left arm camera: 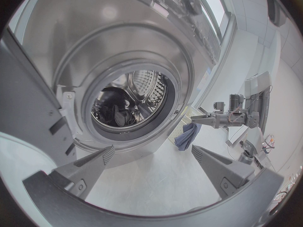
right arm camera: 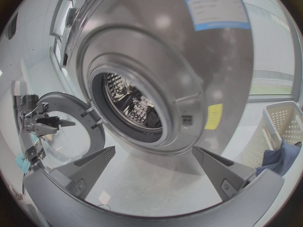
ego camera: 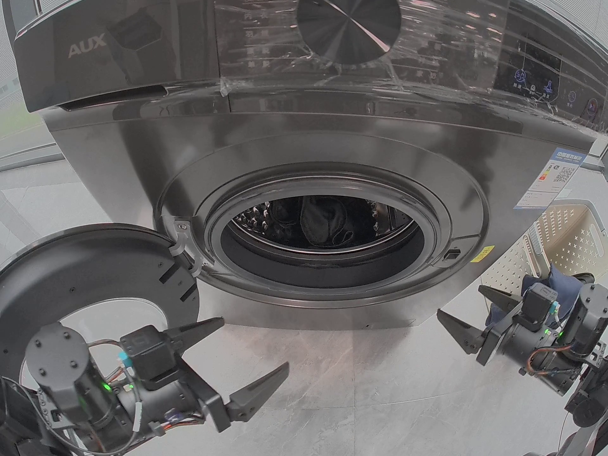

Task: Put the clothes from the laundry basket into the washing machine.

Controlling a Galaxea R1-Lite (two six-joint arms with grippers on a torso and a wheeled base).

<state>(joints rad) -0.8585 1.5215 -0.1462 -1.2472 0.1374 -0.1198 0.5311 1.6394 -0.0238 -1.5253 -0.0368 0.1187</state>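
**A:** Status?

**B:** Both empty, jaws spread wide. Left gripper [ego camera: 253,343] sits low by the open door [ego camera: 82,267]. Right gripper [ego camera: 460,301] is just beside the laundry basket [ego camera: 570,235], to the right of the washing machine [ego camera: 316,134]

**A:** Clothes?

**B:** Dark clothes [ego camera: 320,220] already lie in the drum. A blue garment [ego camera: 560,286] is draped over the basket rim, partly hanging outside

**A:** How will it handle?

**B:** Looks soft, light and limp. Expect sag and a trailing tail. I'd pinch the bunched fold at the rim, not a loose edge, since thin fabric could slip out. Lift it clear of the perforated wall so it doesn't snag
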